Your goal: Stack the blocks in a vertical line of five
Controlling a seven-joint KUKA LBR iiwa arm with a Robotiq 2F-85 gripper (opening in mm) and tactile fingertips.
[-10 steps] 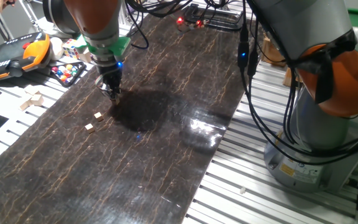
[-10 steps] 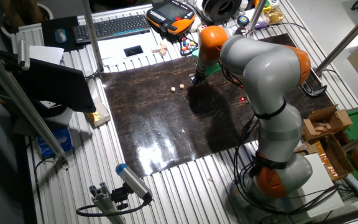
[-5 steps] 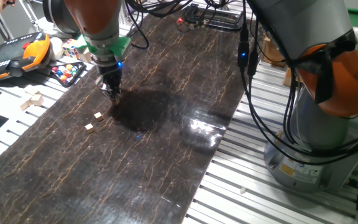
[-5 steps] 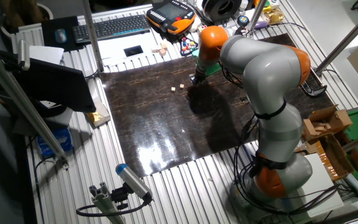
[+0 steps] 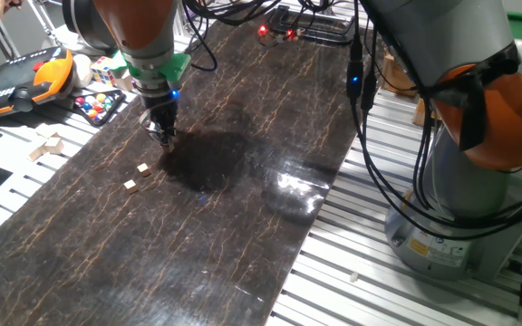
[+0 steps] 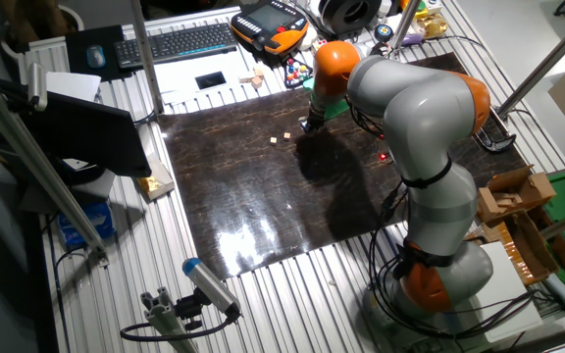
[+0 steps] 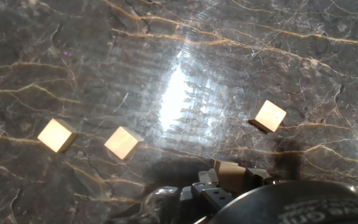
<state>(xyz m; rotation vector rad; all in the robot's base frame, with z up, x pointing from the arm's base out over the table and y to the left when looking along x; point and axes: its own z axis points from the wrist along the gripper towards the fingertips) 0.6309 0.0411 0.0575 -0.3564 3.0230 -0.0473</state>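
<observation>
My gripper (image 5: 162,137) hangs low over the dark marbled mat (image 5: 243,208), near its left side; it also shows in the other fixed view (image 6: 305,125). In the hand view the fingers (image 7: 213,193) are close together with a small tan block (image 7: 229,173) between their tips. Two more blocks (image 5: 143,168) (image 5: 130,185) lie side by side on the mat a little in front of the gripper, and show in the hand view at the left (image 7: 58,135) (image 7: 122,142). A third loose block (image 7: 269,116) lies to the right in the hand view. A fifth block is out of view.
An orange teach pendant (image 5: 25,77), a multicoloured puzzle cube (image 5: 109,68), a tray of coloured balls (image 5: 98,104) and larger pale wooden blocks (image 5: 48,145) lie off the mat's left edge. Cables hang at the far end. The arm's base (image 5: 460,199) stands at the right.
</observation>
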